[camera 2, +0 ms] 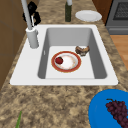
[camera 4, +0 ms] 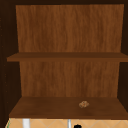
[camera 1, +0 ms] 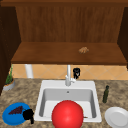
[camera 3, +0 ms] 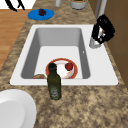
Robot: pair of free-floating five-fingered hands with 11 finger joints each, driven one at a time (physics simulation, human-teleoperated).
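Nearest the front camera, a big red ball sits at 6 o'clock and blocks the front middle of the sink. At about 8 o'clock the left robot hand hangs over the right edge of the blue plate, which has a bunch of grapes on it; can't tell whether those fingers are released or clenched. A white plate lies on the worktop at 4 o'clock, with a dark green bottle just behind it.

From the left side, down in the basin there's a red-rimmed plate with a small red fruit on it, and a brownish pastry just beside the plate at its 1 o'clock.

Further back, the right robot hand is up against the tap, on its right side. From the right side its fingers look near the tap's lever, not curled round it, so I wouldn't call that grasping the tap. A potted plant stands at 9 o'clock on the worktop.

Furthest back, the shelf above carries a small brown lump, roughly at 1 o'clock.
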